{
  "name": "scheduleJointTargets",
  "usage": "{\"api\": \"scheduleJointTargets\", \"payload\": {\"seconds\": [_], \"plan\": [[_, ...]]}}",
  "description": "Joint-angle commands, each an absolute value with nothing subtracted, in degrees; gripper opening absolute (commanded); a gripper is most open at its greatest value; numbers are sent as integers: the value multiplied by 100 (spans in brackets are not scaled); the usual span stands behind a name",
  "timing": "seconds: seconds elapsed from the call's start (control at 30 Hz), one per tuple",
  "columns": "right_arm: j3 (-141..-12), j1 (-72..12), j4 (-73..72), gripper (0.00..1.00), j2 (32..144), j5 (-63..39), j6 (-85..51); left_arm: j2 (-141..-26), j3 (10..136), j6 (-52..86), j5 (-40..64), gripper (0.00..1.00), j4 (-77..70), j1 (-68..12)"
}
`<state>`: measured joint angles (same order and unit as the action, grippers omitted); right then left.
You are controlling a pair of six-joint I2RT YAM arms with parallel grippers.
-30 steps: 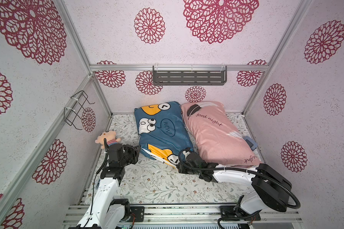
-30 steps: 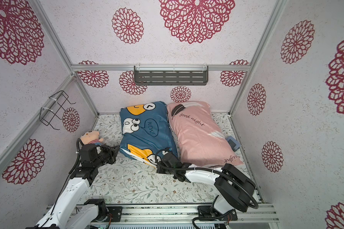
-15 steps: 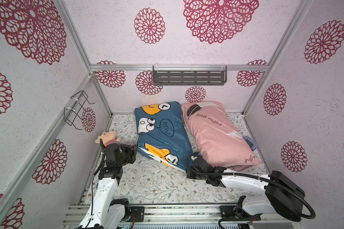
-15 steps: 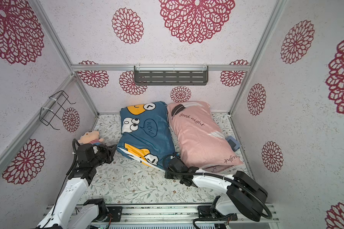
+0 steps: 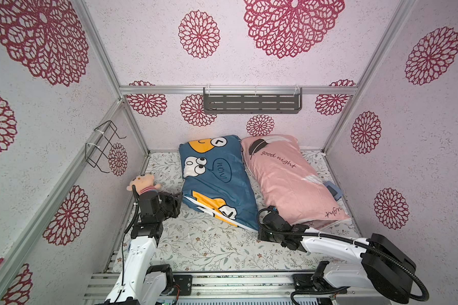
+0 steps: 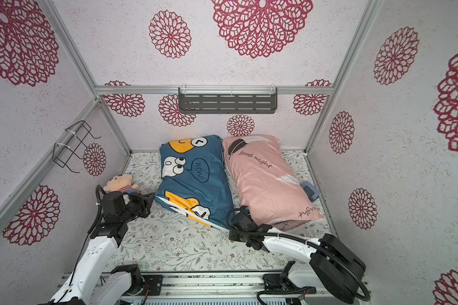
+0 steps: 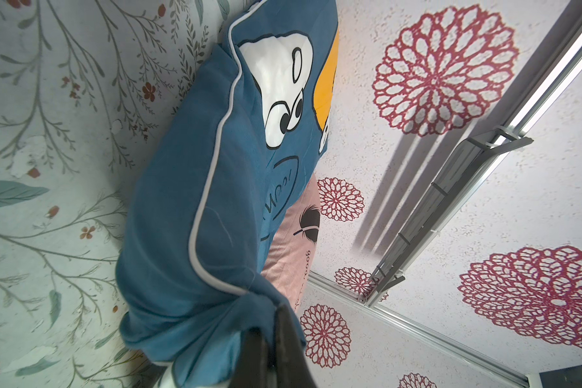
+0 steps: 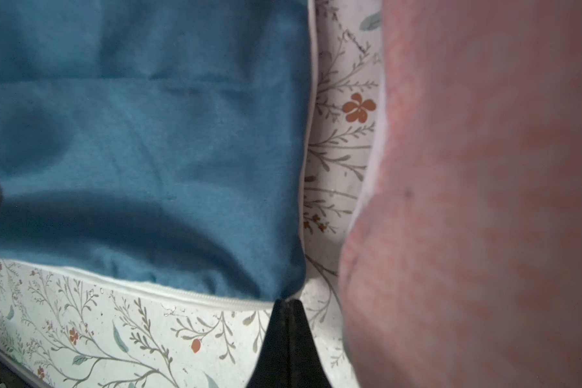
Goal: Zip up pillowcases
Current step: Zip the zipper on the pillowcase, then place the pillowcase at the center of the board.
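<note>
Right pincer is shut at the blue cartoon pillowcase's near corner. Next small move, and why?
Probably open the right pincer and back away: it sits at the corner of the blue cartoon-print fabric pillowcase, and the white zipper leading to it looks closed.

My stereo head hangs high over the near edge, well behind the left gripper (image 5: 179,196) and right gripper (image 5: 258,231), angled down and forward. Both top views take in the whole scene, out to the back wall (image 5: 169,132) far beyond the grippers. My left wrist camera sits just behind the left gripper (image 7: 276,336), close in. It looks past the tips along the blue pillowcase (image 7: 182,201) toward the grey shelf (image 7: 451,191) far ahead. My right wrist camera sits closer still, low behind the right gripper (image 8: 288,312). From there the blue pillowcase lies ahead to the gripper's left and the pink pillowcase (image 8: 484,168) to its right. All four views share those two pillowcases.
</note>
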<state>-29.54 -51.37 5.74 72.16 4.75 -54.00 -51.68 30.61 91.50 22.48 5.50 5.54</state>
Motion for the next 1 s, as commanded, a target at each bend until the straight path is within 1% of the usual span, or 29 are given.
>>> {"api": "scheduleJointTargets", "payload": {"seconds": [0.0,0.17,0.23,0.3,0.33,0.37,0.47,0.53,0.57,0.63,0.67,0.7,0.73,0.87,0.97], "plan": [[-2927,-5080,839,0,7082,670,-5379,-5159,3094,9067,2107,0,334,703],[-3012,-5073,644,0,7068,441,-5129,-5177,3182,8901,2129,0,471,705],[-3128,-5085,637,25,6926,346,-4963,-5177,3362,8506,2096,1,859,712],[-3390,-5087,1008,52,6732,369,-4695,-5186,3647,7829,1931,13,1523,709],[-3544,-5089,1236,61,6660,399,-4550,-5196,3767,7478,1799,15,1793,712],[-3715,-5078,1517,69,6585,460,-4380,-5215,3879,7099,1600,16,2120,710],[-4321,-5030,2234,82,6516,523,-3874,-5265,3903,6437,1072,17,2705,712],[-4718,-4901,2591,91,6565,476,-3568,-5287,3707,6403,1167,26,2586,712],[-4904,-4804,2715,96,6581,416,-3444,-5299,3622,6371,1254,38,2525,710],[-5195,-4512,2919,99,6561,315,-3276,-5289,3656,6074,1263,68,2717,709],[-5312,-4331,2986,99,6511,289,-3209,-5247,3763,5856,1110,83,2932,702],[-5433,-4109,3058,99,6458,297,-3170,-5177,3874,5651,887,92,3174,702],[-5539,-3892,3142,99,6411,315,-3147,-5096,3997,5505,684,99,3359,702],[-6001,-2642,3704,99,6511,434,-2905,-4802,4591,4964,30,98,3944,588],[-6143,-1680,3911,99,6670,615,-2594,-4856,5029,4814,-212,98,4135,206]]}}
